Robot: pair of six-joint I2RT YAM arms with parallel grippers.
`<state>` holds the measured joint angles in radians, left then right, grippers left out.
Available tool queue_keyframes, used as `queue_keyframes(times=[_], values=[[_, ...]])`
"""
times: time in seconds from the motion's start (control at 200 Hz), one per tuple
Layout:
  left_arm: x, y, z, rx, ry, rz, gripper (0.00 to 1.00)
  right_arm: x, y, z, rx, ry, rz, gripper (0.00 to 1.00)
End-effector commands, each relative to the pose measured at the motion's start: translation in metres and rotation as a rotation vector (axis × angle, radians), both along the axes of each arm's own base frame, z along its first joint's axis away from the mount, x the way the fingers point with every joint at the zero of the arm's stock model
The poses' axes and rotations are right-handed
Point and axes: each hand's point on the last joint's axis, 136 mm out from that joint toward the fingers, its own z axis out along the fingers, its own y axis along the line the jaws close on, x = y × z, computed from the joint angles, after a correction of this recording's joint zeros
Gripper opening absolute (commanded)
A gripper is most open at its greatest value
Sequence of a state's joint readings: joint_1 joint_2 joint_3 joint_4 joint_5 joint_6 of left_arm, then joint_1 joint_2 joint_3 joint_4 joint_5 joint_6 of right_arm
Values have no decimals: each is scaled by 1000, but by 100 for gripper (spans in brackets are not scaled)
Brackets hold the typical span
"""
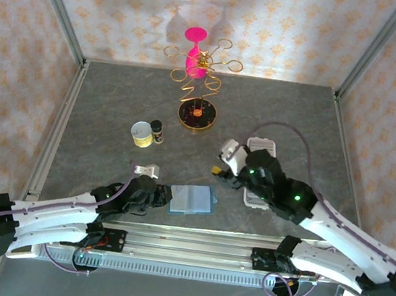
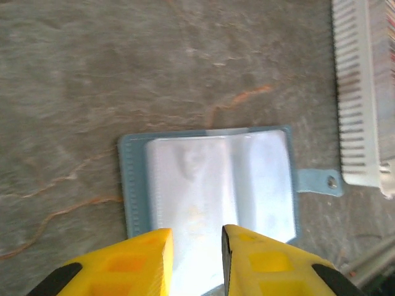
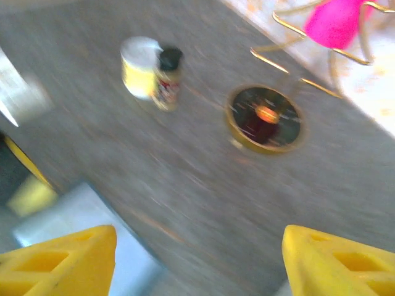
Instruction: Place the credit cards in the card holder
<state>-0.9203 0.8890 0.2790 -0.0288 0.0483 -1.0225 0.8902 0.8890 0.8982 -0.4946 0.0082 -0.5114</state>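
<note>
There is a long whitish ridged tray at the right, its near half hidden under my right arm. In the left wrist view the tray runs down the right edge. No credit cards can be made out; they are hidden or too blurred to tell. The card holder, a teal wallet [image 1: 191, 200], lies open on the table, its clear sleeves up. My left gripper [image 2: 196, 237] hovers over the wallet's [image 2: 210, 179] left edge, fingers a little apart, nothing gripped. My right gripper [image 3: 199, 246] stands wide open and empty above the table, between wallet and tray [image 1: 222, 167].
A pale yellow cup [image 1: 141, 134] and a small dark-capped bottle [image 1: 156, 131] stand mid-table. Behind them is a gold wire stand on a round base [image 1: 198, 114] holding a pink piece [image 1: 194, 49]. Metal rails edge the table on both sides.
</note>
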Motion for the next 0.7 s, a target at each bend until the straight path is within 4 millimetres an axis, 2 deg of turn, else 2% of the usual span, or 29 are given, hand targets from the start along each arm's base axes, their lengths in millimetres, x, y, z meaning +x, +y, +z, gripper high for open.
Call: queue_keyframes(times=[0.0, 0.07, 0.135, 0.275, 0.375, 0.47, 0.596, 0.691], values=[[-1, -21, 14, -52, -23, -97, 28, -10, -73, -56, -511, -36, 145, 74], [-4, -32, 15, -71, -18, -145, 28, -3, -100, -72, -598, -48, 111, 81], [-7, -40, 14, -70, -6, -185, 28, -1, -121, -88, -669, -17, 98, 83], [-12, -47, 6, -57, 18, -219, 27, 2, -141, -115, -711, 65, 95, 84], [-14, -47, 0, -53, 29, -222, 27, 6, -144, -131, -751, 59, 114, 84], [-15, -46, -5, -42, 41, -222, 27, 11, -140, -137, -745, 42, 127, 85], [-16, -45, -12, -19, 53, -226, 27, 7, -133, -146, -715, 90, 167, 85], [-17, -44, -14, -11, 58, -227, 27, 7, -134, -153, -733, 85, 175, 86]])
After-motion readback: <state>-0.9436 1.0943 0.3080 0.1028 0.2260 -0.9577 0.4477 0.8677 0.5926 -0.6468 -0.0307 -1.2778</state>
